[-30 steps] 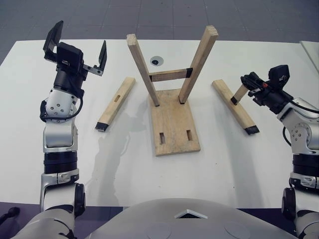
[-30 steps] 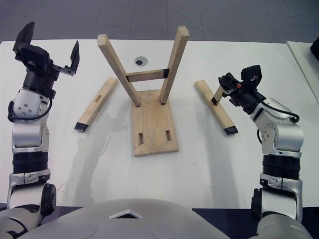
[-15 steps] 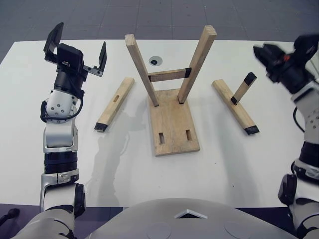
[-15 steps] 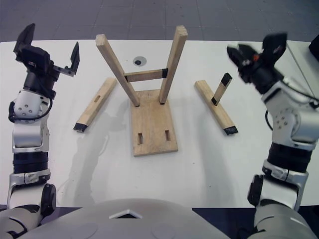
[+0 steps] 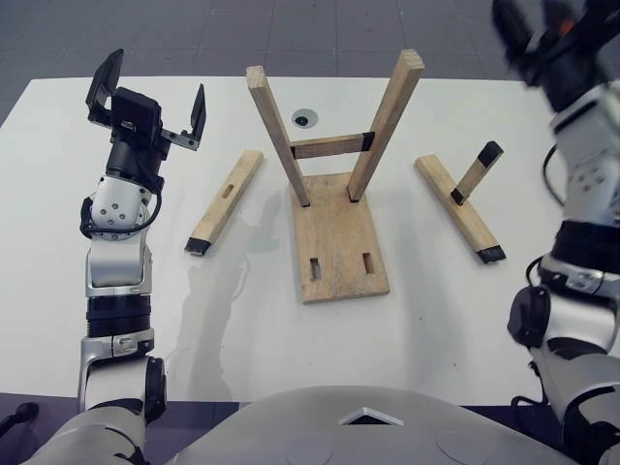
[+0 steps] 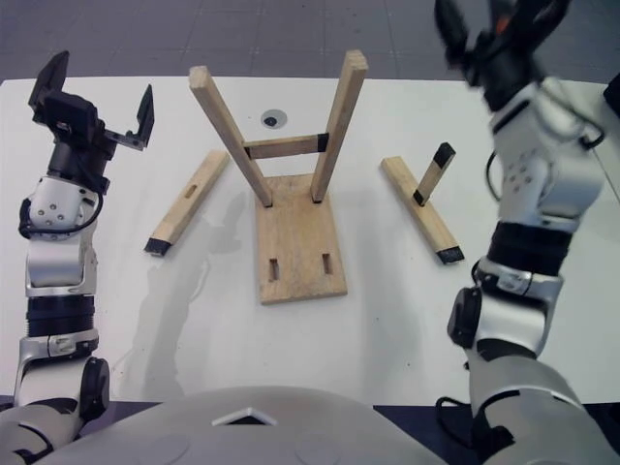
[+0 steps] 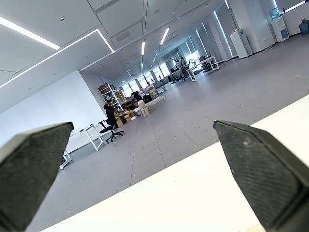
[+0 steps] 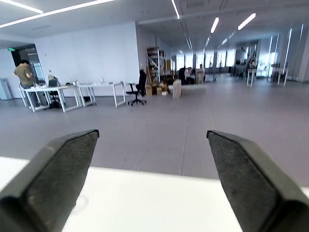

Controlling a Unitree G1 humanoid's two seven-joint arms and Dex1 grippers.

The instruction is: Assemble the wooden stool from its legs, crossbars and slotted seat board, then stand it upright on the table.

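The slotted seat board (image 5: 336, 240) lay flat on the white table (image 5: 436, 325), and everything else was placed around it. Two legs stood in its far end, leaning apart as they rose: one (image 5: 278, 136) tilted to the board's left, the other (image 5: 386, 124) to its right. A crossbar (image 5: 329, 146) with a dark end joined them above the board. At the board's near end two slots (image 5: 316, 268) were unfilled. To the left of the board, apart from it, a loose leg (image 5: 225, 201) lay flat on the table with an oblong slot in its upper face and a black cap on its near end. To the right of the board, also apart, a second loose leg (image 5: 459, 207) lay flat, black-capped at its near end, with a short crossbar (image 5: 476, 171) standing tilted out of its middle, black tip uppermost. Beyond the board's far end a small round opening (image 5: 304, 118) was set in the tabletop. The left gripper (image 5: 153, 82) hung well to the left of the board, past the loose leg, fingers spread wide and holding nothing. The right gripper (image 6: 484, 29) was high and well to the right of the board, beyond its far end; its wrist view showed both fingers (image 8: 48, 179) set far apart, nothing between them.
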